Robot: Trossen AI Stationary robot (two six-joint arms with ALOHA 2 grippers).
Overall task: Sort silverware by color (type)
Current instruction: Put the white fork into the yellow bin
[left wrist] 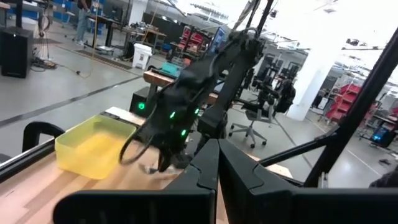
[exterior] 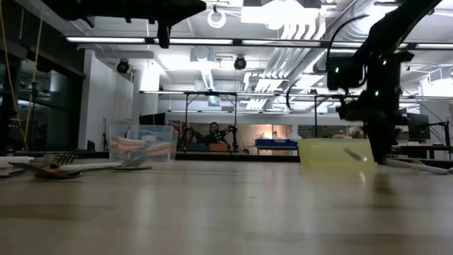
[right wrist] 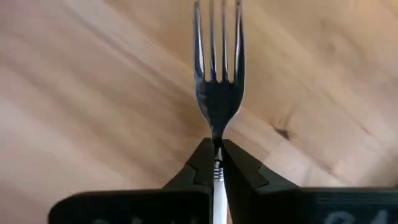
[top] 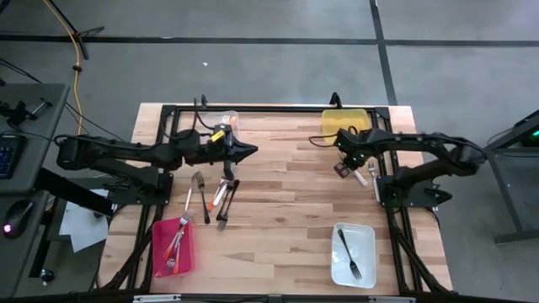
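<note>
A fork (right wrist: pixel 217 93) with a metal head and a white handle sits in my right gripper (right wrist: pixel 217 163), which is shut on it near the yellow bin (top: pixel 344 121); it lies level over the wood, its tines pointing sideways. My left gripper (left wrist: pixel 217 163) is shut and holds nothing, hovering mid-table (top: pixel 250 152) above a loose pile of forks (top: pixel 216 199) lying flat on the table. The red bin (top: pixel 158 252) holds red-handled forks. One dark fork (top: pixel 349 253) lies in the white bin (top: pixel 368 269). The clear bin (exterior: pixel 139 144) holds orange-handled pieces. My right gripper pinches the fork between its two fingers at the neck (right wrist: pixel 217 144), where the metal head meets the white handle (right wrist: pixel 218 193). The handle runs back between the fingers. The fingers come from above, pointing down, across the fork. Whether the tines touch the table I cannot tell.
A black frame rail (top: pixel 278 108) runs along the table's far edge, with more rails at both sides. A white-handled utensil (top: pixel 372 173) lies on the table beside the right arm. Bare wood (top: pixel 286 219) lies between the pile and the white bin.
</note>
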